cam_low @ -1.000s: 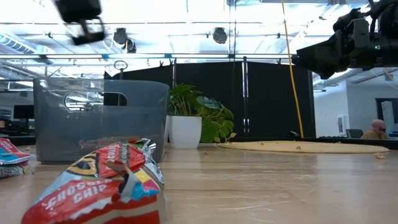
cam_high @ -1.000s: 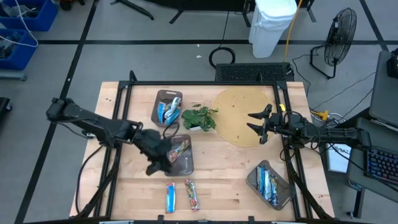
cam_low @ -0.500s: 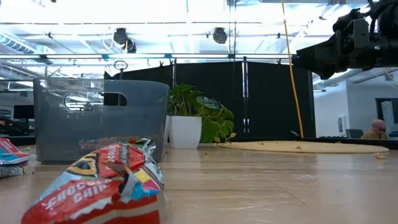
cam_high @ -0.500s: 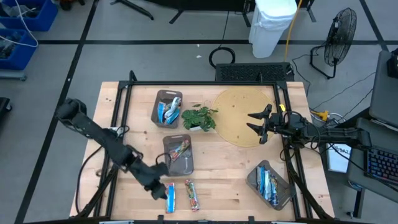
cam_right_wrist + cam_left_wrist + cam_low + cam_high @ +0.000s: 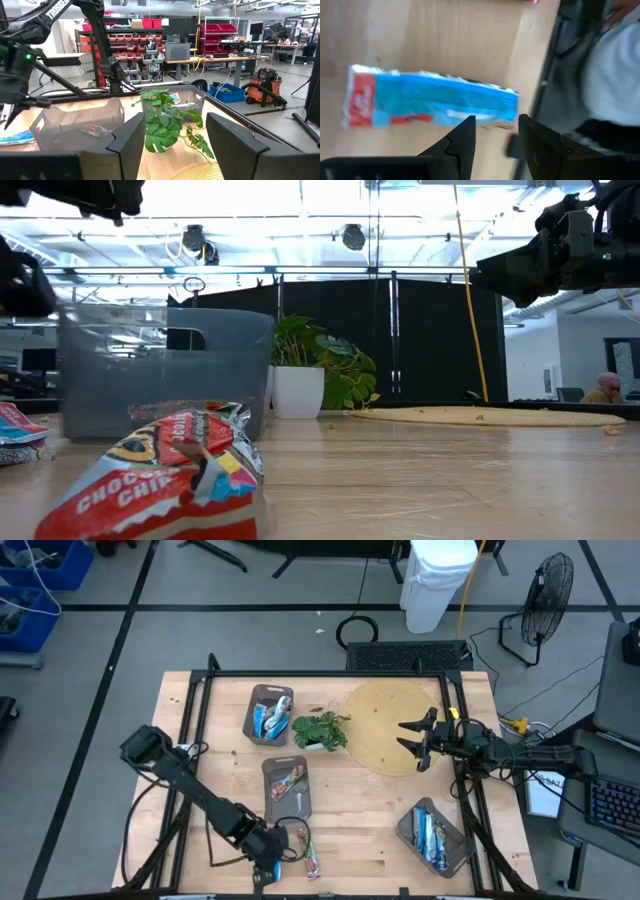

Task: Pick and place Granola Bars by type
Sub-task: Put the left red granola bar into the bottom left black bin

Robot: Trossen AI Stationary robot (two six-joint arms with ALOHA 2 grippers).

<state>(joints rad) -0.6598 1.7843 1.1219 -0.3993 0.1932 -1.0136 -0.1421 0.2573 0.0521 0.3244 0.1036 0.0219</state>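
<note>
The left tool [image 5: 495,137] is hanging right over the blue bar [image 5: 432,100] with its fingers apart (the bar is lying crosswise under them).

Your high cam looks straight down on the light wooden table [image 5: 350,810]. Low cam sits at tabletop level, facing the room. Both share the leafy green plant in its white pot [image 5: 319,730]. Left wrist cam looks down, close in; right one looks fwd.

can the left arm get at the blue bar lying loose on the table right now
Probably yes: the left gripper hangs open right over the blue bar, which lies flat on bare wood with nothing covering it; the red bar lies beside it.
</note>
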